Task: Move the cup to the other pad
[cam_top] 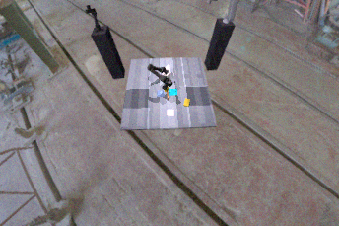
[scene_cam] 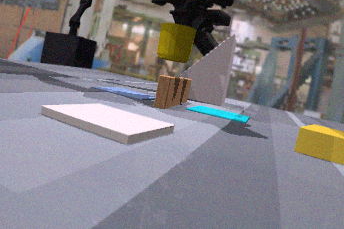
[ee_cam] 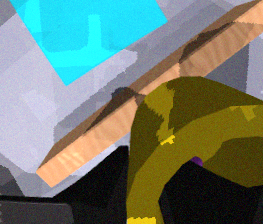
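A: We begin with the worktop (scene_cam: 150,188), a grey patterned surface. What do we record on it?

B: We record a flat white slab (scene_cam: 106,122) near the front in the exterior view, a cyan pad (scene_cam: 218,113) and a blue pad (scene_cam: 122,92) lying flat farther back, a wooden block (scene_cam: 172,91) standing between those two pads, a grey wedge (scene_cam: 215,75) behind the block, and a yellow block (scene_cam: 322,142) at the right edge.

A: Where do we locate the cup?

B: We locate the yellow cup (scene_cam: 176,42) in the air, clear of the worktop, above the wooden block. In the wrist view the cup (ee_cam: 197,153) sits over the block's edge, with the cyan pad (ee_cam: 85,16) beyond it.

A: And the gripper?

B: The gripper (scene_cam: 192,23) is clamped on the cup's wall. One small purple marble (ee_cam: 196,161) shows inside the cup; we cannot tell how many more it holds.
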`<state>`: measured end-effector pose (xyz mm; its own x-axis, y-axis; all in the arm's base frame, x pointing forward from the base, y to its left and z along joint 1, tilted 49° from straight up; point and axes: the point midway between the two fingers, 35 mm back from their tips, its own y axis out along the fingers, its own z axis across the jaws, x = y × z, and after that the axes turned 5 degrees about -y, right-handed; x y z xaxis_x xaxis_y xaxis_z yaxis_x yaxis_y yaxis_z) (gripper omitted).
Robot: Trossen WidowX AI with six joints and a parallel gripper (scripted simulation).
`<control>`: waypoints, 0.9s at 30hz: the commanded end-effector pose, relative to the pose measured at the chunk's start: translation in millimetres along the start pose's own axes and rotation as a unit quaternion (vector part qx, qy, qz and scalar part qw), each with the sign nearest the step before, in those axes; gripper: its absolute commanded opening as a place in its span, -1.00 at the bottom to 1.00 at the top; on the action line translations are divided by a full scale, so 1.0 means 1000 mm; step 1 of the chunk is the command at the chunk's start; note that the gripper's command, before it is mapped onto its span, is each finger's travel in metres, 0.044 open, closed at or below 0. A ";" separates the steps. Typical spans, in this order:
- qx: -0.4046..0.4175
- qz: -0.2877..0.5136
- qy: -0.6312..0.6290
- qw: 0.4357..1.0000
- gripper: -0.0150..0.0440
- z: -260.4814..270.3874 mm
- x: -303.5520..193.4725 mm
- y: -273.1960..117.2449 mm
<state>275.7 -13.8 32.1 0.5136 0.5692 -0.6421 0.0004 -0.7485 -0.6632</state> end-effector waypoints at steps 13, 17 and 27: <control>0.003 0.000 0.000 1.000 -0.49 0.021 0.033 0.000; 0.004 -0.001 0.000 1.000 -0.49 0.026 0.040 -0.001; 0.004 -0.001 0.001 1.000 -0.49 0.038 0.060 -0.001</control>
<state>273.9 29.3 -13.3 0.5129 0.5713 -0.6407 0.0004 -0.7465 -0.6654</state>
